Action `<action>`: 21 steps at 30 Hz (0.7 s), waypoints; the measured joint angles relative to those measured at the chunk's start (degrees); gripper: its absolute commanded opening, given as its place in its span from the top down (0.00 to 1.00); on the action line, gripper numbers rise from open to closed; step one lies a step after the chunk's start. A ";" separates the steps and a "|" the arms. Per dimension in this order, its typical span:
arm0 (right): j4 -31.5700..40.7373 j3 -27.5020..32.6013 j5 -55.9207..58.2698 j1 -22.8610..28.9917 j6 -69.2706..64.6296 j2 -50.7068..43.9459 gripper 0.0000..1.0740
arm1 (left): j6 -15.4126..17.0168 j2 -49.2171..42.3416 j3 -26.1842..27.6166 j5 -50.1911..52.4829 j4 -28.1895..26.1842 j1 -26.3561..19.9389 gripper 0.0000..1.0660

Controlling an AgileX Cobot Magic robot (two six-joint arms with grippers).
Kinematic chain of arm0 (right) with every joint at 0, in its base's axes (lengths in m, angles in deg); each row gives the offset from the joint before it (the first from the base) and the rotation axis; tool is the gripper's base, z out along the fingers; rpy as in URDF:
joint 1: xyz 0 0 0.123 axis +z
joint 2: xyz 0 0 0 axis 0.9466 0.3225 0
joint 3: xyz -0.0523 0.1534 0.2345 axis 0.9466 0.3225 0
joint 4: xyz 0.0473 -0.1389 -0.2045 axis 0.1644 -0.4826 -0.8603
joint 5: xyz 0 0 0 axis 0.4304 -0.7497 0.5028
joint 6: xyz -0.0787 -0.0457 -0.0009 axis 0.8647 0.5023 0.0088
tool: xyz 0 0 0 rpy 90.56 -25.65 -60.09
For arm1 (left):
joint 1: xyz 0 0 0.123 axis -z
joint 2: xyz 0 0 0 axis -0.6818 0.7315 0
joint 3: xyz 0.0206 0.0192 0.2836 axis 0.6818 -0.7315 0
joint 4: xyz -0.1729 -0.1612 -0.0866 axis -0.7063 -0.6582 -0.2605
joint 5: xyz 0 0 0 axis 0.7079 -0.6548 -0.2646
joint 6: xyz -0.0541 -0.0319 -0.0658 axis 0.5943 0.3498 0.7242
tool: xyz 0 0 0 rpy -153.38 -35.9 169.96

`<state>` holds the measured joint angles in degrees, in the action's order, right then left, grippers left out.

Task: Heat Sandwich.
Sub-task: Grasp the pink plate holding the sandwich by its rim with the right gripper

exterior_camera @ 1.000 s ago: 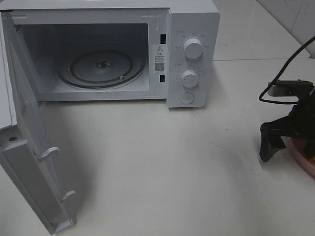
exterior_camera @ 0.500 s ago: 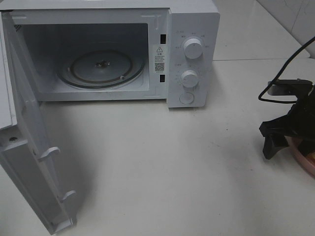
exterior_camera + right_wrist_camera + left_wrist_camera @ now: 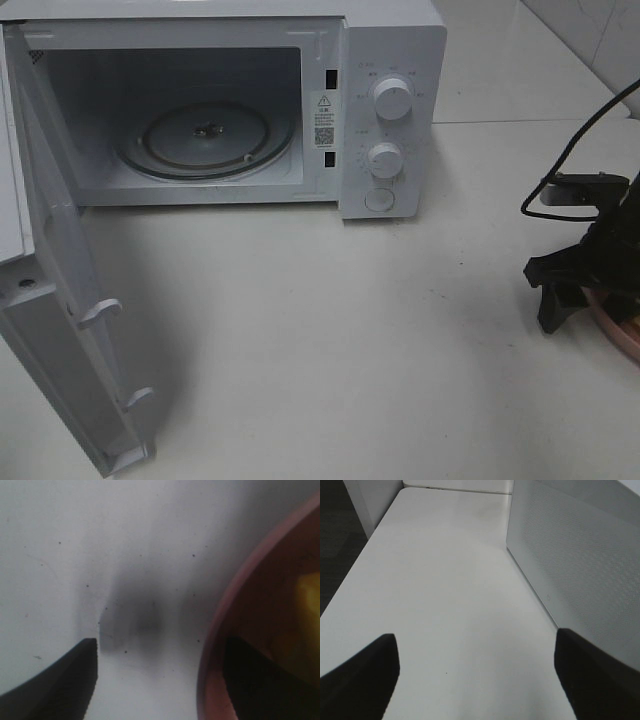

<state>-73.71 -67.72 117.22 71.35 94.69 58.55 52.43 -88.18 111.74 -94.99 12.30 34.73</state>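
Only a blurred pale yellow edge of the sandwich (image 3: 307, 597) shows, lying in the round pink plate (image 3: 225, 605) at the table's right edge. In the exterior high view the arm covers the sandwich and just a sliver of the plate (image 3: 622, 335) is seen. My right gripper (image 3: 160, 680) hangs low over the plate's left rim, one finger over the table outside it and the other inside the plate; its jaws stand apart, gripping nothing. Its black fingers (image 3: 556, 300) reach down to the table. My left gripper (image 3: 477, 680) is open over bare table, beside the microwave's side wall (image 3: 580, 555).
The white microwave (image 3: 390, 110) stands at the back, its door (image 3: 60, 330) swung wide open toward the front left. A glass turntable (image 3: 205, 135) lies bare inside. A black cable (image 3: 575, 150) loops above my right arm.
My right gripper has sunk lower and a little to the right at the plate's rim, and its jaws have narrowed. The left gripper has not moved.
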 measured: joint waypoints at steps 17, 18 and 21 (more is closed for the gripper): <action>-5.90 -0.11 0.29 -0.06 -3.04 0.11 1.00 | 0.00 0.00 0.00 0.00 0.00 0.00 0.25; -6.25 -0.17 0.34 0.00 -3.09 0.11 1.00 | 0.00 0.00 0.00 0.00 0.00 0.00 0.25; -6.76 -0.17 0.46 0.00 -3.44 0.11 1.00 | 0.00 0.00 0.00 0.00 0.00 0.00 0.25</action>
<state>-80.47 -67.89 117.67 71.35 91.25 58.66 52.43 -88.18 111.74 -94.99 12.30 34.73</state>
